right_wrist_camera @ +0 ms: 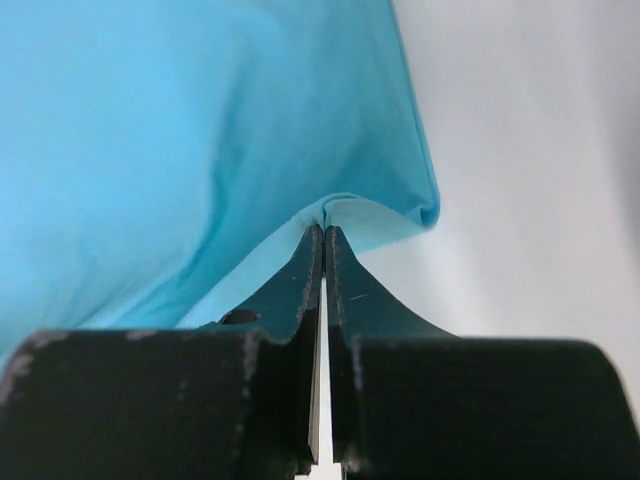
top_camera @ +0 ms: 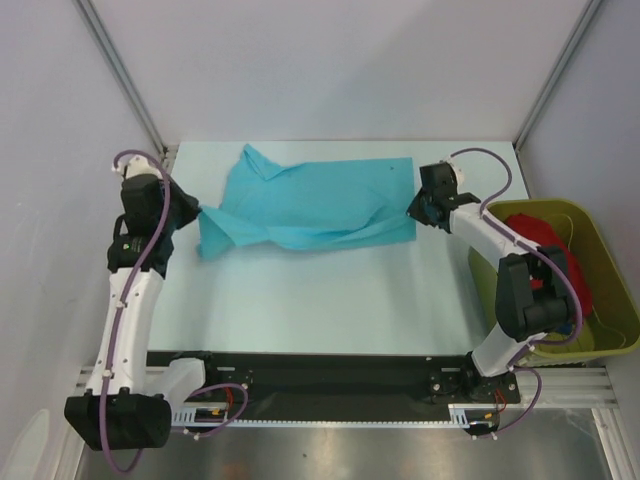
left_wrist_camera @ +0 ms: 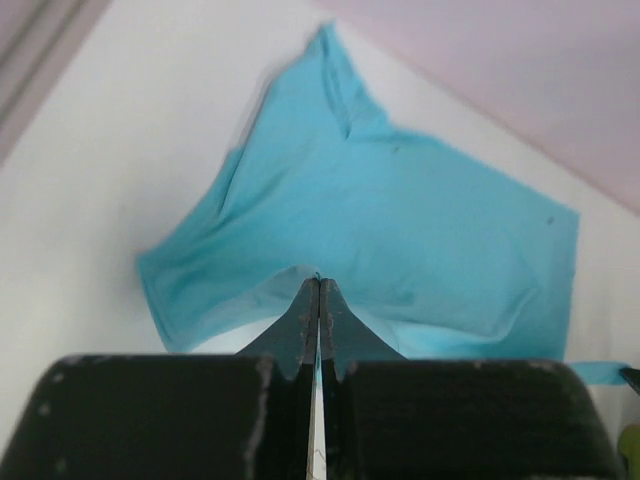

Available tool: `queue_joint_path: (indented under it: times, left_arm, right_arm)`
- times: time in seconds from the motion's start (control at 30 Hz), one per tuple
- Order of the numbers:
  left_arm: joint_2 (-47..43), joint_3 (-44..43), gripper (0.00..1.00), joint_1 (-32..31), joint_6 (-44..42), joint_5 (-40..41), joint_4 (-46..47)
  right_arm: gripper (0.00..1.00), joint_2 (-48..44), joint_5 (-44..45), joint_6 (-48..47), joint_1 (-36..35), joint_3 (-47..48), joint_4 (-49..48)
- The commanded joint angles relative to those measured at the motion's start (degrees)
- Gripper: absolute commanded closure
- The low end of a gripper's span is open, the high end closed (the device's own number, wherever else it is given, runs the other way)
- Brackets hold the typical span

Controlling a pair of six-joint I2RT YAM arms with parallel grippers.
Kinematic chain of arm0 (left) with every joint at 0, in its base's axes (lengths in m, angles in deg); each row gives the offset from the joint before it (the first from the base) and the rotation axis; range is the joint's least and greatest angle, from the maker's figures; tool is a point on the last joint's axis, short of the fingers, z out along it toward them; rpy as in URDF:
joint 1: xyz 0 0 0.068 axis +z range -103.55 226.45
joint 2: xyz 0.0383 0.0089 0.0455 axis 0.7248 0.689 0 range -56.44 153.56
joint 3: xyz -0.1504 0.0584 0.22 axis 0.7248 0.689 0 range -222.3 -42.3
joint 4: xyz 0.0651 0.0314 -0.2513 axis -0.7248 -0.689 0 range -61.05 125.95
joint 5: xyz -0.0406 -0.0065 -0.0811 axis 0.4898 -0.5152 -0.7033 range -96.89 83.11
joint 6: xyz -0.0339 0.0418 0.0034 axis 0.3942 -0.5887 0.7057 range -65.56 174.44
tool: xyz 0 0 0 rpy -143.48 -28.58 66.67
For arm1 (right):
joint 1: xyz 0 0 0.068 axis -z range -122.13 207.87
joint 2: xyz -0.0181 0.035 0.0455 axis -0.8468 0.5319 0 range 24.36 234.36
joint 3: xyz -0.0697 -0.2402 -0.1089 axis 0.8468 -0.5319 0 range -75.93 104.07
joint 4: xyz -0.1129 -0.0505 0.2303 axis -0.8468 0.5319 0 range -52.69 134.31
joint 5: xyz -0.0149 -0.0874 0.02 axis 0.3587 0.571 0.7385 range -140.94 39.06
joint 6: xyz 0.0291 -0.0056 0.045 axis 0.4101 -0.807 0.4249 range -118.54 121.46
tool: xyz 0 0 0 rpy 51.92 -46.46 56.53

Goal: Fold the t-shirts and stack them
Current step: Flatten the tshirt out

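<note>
The turquoise shirt [top_camera: 310, 205] lies spread on the pale worktop [top_camera: 330, 300], to the left of the olive tub [top_camera: 600, 330] and apart from it. It runs lengthwise toward and away from the tub. The cloth is rumpled, with long creases along the edge nearer the arm bases and a pointed flap sticking out at the back corner farthest from the tub. A small dark speck [top_camera: 390, 170] shows on the cloth near the back corner on the tub's side.

The left hand [top_camera: 198, 211] is at the shirt end farthest from the tub. In its wrist view the two fingers [left_wrist_camera: 318, 290] are pressed together with no gap, and a thin edge of the turquoise shirt [left_wrist_camera: 400, 230] is pinched at their tips. The cloth just in front of the tips is held well up off the worktop, and the rest lies flat beyond.

The right hand [top_camera: 416, 212] is at the shirt end nearest the tub, at the front corner. Its fingers [right_wrist_camera: 325, 235] are likewise closed tight, nipping a folded hem of the turquoise shirt [right_wrist_camera: 180, 130], which curls over the tips and fills the left of that view.

A red shirt [top_camera: 545, 240] is bunched inside the tub, partly hidden by the right arm.
</note>
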State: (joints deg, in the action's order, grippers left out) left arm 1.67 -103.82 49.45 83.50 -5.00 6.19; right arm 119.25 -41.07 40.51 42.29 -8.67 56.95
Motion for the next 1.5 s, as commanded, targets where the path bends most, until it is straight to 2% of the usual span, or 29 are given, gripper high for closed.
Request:
queue_joint_path:
  times: [0.0,0.17,0.27,0.37,0.57,0.63,0.8,0.9,1.07,1.2,1.4,1.47]
  left_arm:
    - [-0.89,-8.6,1.0,-0.54,-7.16,1.36,7.17]
    - [-1.42,-19.15,1.0,-0.46,-14.2,-4.43,13.4]
    - [-2.99,-23.54,1.0,-0.46,-16.66,-11.1,16.83]
    - [-4.4,-28.99,1.0,-0.55,-18.69,-17.7,16.14]
    - [-11.42,-36.28,1.0,-2.56,-21.76,-17.8,14.12]
    - [-13.1,-39.71,1.0,-5.2,-22.73,-17.45,13.41]
    - [-18.02,-45.88,1.0,-10.37,-25.19,-16.66,10.78]
    - [-19.08,-47.55,1.0,-11.88,-25.19,-16.48,10.86]
    - [-16.63,-46.6,1.0,-12.06,-25.89,-16.57,12.44]
    - [-13.73,-39.05,1.0,-12.06,-26.33,-14.82,18.15]
    - [-2.75,-30.25,1.0,-12.06,-28.88,-10.51,22.19]
    - [1.37,-24.55,1.0,-12.06,-31.15,-7.96,27.7]
  right_arm:
    - [1.0,-6.54,1.73,-3.18,-0.33,4.54,-1.88]
    - [1.0,-14.02,3.93,-8.8,-1.56,8.32,-1.79]
    - [1.0,-20.87,4.46,-11.53,-2.27,8.76,-3.9]
    - [1.0,-27.36,2.7,-14.25,-2.44,9.37,-5.31]
    - [1.0,-39.42,0.33,-20.67,-3.85,12.01,-5.05]
    - [1.0,-43.46,-1.24,-22.69,-3.76,13.5,-3.65]
    - [1.0,-52.94,-3.1,-23.23,-3.76,14.21,-2.24]
    - [1.0,-55.16,-5.29,-22.44,-3.85,13.42,-1.63]
    - [1.0,-54.55,-5.92,-22.78,-3.76,11.93,-1.7]
    - [1.0,-50.34,-4.34,-23.84,-3.76,9.64,-5.56]
    - [1.0,-36.65,-2.75,-26.38,-3.41,4.37,-17.41]
    - [1.0,-29.81,-2.75,-27.09,-3.06,3.84,-20.06]
